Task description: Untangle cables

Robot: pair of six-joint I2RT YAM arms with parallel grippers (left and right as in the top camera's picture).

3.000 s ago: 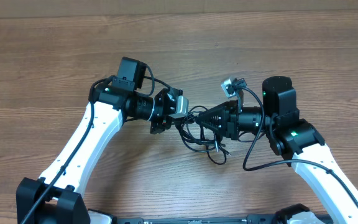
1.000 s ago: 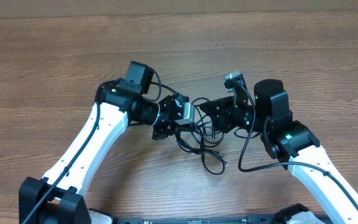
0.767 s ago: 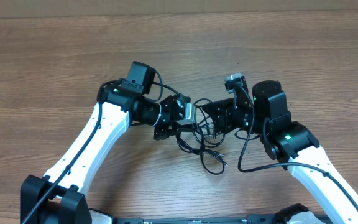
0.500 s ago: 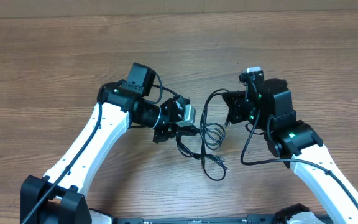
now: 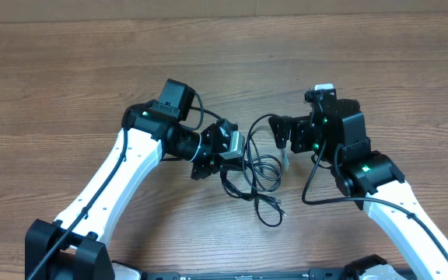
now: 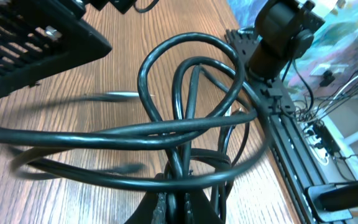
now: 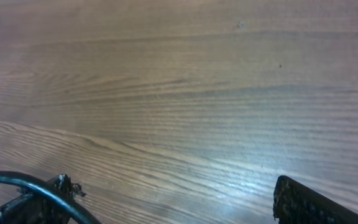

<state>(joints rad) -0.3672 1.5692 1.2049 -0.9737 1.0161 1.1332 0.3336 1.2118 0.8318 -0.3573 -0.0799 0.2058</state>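
Note:
The cables (image 5: 260, 168) form a tangle of thin black loops held up above the wooden table between my two arms, and one plug end (image 5: 278, 204) trails toward the near edge. My left gripper (image 5: 236, 155) is shut on strands at the tangle's left side. In the left wrist view the loops (image 6: 185, 127) fan out from its shut jaws (image 6: 180, 208). My right gripper (image 5: 281, 142) stands open just right of the tangle. In the right wrist view its fingers (image 7: 306, 202) are wide apart over bare wood, and one cable strand (image 7: 17, 180) crosses the left finger.
Bare wooden table (image 5: 68, 70) lies all around the arms. A thicker black wire (image 5: 308, 194) hangs from the right arm. In the left wrist view, the table's edge carries a black rail (image 6: 291, 155) and the right arm's base (image 6: 281, 31).
My right gripper has opened, let go of the cables and pulled back to the right. The tangle has settled toward the left gripper, which stays shut in place.

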